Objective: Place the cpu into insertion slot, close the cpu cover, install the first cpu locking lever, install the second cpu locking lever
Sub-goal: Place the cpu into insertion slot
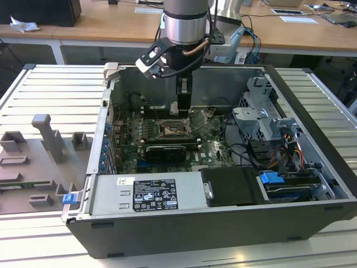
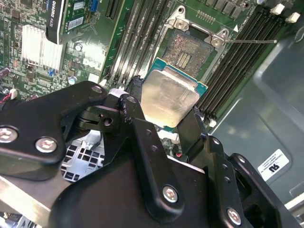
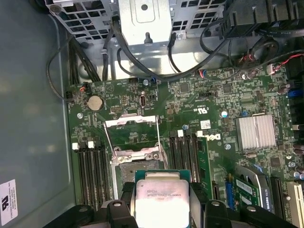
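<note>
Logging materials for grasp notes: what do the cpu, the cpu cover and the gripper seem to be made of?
The cpu: pale grey metal lid with a dull, smudged sheen, on a green board edge. The cpu cover: probably thin bright sheet steel, judging by its glinting rim. The gripper holding the cpu: matt black with silver screws; whether metal or plastic is unclear.

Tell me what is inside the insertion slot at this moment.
Only its bare grid of contacts shows inside the insertion slot; no chip sits there. The cpu, held by the gripper, hangs over it and hides part of it.
</note>
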`<action>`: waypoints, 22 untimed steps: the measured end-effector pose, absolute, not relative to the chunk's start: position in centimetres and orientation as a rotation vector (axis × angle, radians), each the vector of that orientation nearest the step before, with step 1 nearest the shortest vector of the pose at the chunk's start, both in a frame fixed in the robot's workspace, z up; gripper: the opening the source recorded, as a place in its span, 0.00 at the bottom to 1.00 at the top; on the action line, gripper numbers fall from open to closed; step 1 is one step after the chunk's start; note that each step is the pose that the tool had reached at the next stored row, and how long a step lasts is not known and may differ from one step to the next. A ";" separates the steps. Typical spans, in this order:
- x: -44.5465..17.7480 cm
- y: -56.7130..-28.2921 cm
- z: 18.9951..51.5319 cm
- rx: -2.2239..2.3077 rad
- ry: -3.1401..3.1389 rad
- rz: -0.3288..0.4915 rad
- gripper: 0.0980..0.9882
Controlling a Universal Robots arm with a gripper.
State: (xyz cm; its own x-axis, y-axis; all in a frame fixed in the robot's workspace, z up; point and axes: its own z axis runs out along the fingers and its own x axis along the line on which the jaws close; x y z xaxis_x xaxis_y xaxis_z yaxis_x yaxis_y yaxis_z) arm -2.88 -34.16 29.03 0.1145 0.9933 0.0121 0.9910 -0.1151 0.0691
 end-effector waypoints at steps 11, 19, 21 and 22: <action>-2.9 -34.2 28.5 2.312 2.060 0.085 0.50; -3.0 -34.2 28.1 2.312 2.060 0.085 0.50; -3.0 -34.2 28.0 2.312 2.060 0.085 0.50; -3.0 -34.2 28.0 2.313 2.060 0.084 0.50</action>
